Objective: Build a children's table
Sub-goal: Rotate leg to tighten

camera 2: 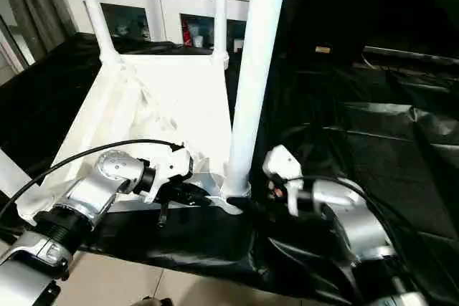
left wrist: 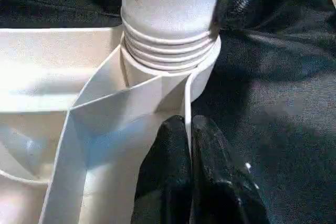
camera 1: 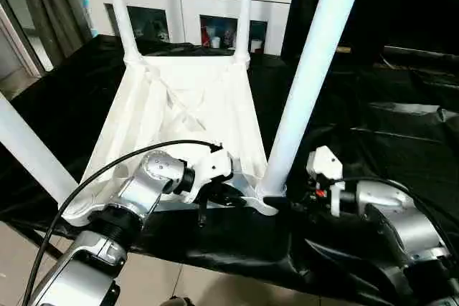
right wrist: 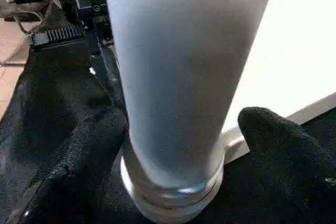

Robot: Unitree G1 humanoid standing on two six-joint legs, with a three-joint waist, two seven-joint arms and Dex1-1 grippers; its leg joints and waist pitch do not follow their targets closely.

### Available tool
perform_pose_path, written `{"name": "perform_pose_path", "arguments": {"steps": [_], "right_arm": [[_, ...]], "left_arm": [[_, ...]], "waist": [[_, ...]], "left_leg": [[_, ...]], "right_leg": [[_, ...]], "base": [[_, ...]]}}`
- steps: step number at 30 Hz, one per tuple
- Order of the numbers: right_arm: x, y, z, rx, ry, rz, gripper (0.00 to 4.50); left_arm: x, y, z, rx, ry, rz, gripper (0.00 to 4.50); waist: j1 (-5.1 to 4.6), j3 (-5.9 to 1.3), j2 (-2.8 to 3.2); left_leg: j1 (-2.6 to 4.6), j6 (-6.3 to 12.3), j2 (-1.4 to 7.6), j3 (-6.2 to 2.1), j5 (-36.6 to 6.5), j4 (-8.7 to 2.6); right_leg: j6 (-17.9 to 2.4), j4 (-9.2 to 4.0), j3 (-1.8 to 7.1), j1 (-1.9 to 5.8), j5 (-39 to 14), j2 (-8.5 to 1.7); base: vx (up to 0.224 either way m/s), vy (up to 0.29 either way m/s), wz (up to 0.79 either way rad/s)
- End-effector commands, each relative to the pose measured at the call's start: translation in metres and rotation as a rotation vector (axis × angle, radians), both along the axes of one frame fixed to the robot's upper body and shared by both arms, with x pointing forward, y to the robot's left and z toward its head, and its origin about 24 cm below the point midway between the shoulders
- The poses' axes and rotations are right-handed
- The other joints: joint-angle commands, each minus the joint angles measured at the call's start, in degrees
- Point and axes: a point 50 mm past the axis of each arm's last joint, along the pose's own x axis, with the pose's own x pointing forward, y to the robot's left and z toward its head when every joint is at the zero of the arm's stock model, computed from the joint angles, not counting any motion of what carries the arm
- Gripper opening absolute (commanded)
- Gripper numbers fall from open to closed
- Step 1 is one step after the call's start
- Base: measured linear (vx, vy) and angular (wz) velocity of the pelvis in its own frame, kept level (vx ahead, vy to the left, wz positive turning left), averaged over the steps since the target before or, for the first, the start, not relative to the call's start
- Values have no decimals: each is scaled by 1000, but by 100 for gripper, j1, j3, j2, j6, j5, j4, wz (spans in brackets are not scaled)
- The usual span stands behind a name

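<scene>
The children's table (camera 1: 183, 116) is seen lying upside down on a surface draped in black plastic sheeting (camera 1: 387, 141), its ribbed underside turned up and its four white legs pointing upward. Two far legs (camera 1: 245, 5) are seated in the corner sockets nearest a white cabinet with glass doors (camera 1: 179, 5), a third leg (camera 1: 29, 152) is glimpsed at the near left corner, and the near right leg (camera 1: 308, 69) is planted in its rounded socket (left wrist: 173, 61), where screw threads are left showing above the collar. The left gripper (left wrist: 188, 145) is pressed closed on the thin edge wall of the table top just beside that socket, one black finger lying to each side of the rim. The right gripper (right wrist: 178, 145) is held wide apart around the foot of the near right leg; its fingers (right wrist: 286, 150) are seen flanking the leg close to the socket, though contact with the plastic cannot be told from the pictures. Both silver forearms are extended over the near edge of the sheeting, the left one trailed by a black cable (camera 1: 107, 170). Pale floor tiles (camera 1: 179, 284) are visible below the sheeting's edge.
</scene>
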Motion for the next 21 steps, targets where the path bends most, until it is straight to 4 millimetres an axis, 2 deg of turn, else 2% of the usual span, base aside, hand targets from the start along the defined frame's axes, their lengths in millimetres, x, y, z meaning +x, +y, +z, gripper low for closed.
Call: {"name": "perform_pose_path", "arguments": {"steps": [1, 5, 9, 14, 17, 18, 19, 21], "right_arm": [[3, 2, 1, -12, -20, 1, 370], [2, 3, -1, -23, -15, 20, 350], [2, 3, -1, -24, -10, 34, 310], [3, 2, -2, -16, 0, 32, 276], [5, 3, -4, 5, 1, -5, 271], [5, 3, -4, 11, 1, -15, 271], [6, 3, -5, 20, 3, -37, 270], [11, 3, -12, 34, 13, -155, 269]], "left_arm": [[-4, -10, 1, -67, 20, -23, 0], [-4, -10, 1, -55, 18, -29, 0], [-4, -9, 1, -51, 19, -31, 0], [-3, -8, 0, -42, 15, -21, 0], [-2, -8, 0, -39, 12, -5, 0], [-2, -8, -1, -38, 11, -2, 0], [-1, -8, -2, -33, 12, 11, 0], [4, -11, -6, -13, 2, 76, 0]], "waist": [[-4, -278, -135], [6, -280, -140], [7, -284, -146], [3, -271, -157], [-3, -274, -153], [4, -273, -119], [-8, -272, -134], [-36, -266, -112]], "left_leg": [[163, 78, 186, -27, -2360, -425], [164, 119, 180, -11, -2300, -409], [157, 126, 179, -10, -2250, -403], [162, 93, 174, -23, -2370, -384], [145, 84, 174, -26, -2327, -391], [157, 69, 175, -31, -2358, -394], [150, 66, 172, -26, -2369, -394], [148, 12, 160, -37, -2477, -395]], "right_leg": [[-944, -394, 52, 39, -2708, -109], [-961, -388, 61, 48, -2677, -109], [-955, -382, 60, 57, -2697, -110], [-878, -393, 60, 36, -3017, -119], [-875, -382, 54, 44, -2950, -109], [-878, -380, 53, 40, -2940, -108], [-877, -387, 55, 38, -2930, -102], [-857, -390, 39, 25, -3031, -96]], "base": [[0, 0, 0], [0, 0, 0], [0, 0, 0], [0, 0, 0], [0, 0, 0], [0, 0, 0], [0, 0, 0], [0, 0, 0]]}}
